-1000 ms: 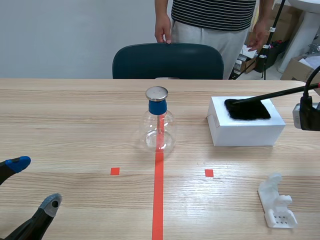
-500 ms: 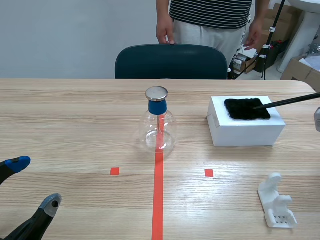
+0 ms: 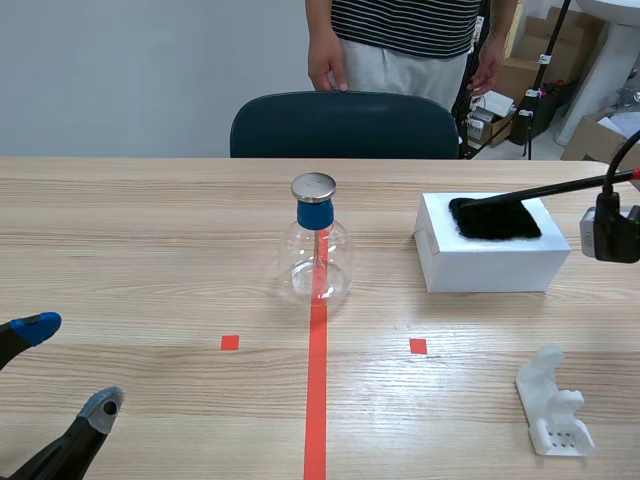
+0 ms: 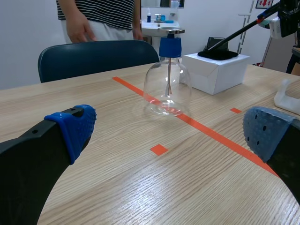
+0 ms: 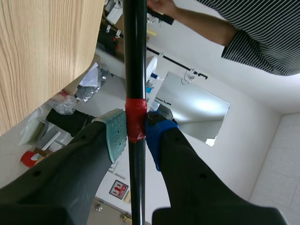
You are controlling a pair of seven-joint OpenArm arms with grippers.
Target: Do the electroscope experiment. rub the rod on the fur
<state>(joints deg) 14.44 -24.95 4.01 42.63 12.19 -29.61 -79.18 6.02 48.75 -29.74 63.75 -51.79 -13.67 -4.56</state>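
A black rod [image 3: 545, 190] slants down from the right arm at the table's right edge, its tip resting on the black fur [image 3: 494, 219] atop a white box [image 3: 490, 257]. My right gripper [image 5: 136, 131] is shut on the rod [image 5: 135, 56] at its red tape band. The electroscope [image 3: 317, 250], a clear flask with a blue collar and metal cap, stands at the table's middle on the red line; it shows ahead of my left gripper [image 4: 168, 136] as the flask [image 4: 168, 79]. That gripper is open and empty, low at the near left [image 3: 60, 375].
A white plastic stand [image 3: 553, 405] lies at the near right. A dark chair [image 3: 345, 125] is pushed to the far edge, with a person in a striped shirt [image 3: 405, 40] standing behind it. Boxes and tripods stand beyond the table's far right.
The rod slid right across the fur and then back left, so its tip is again at the fur's left part. The right arm came back further into view. The person shifted a little.
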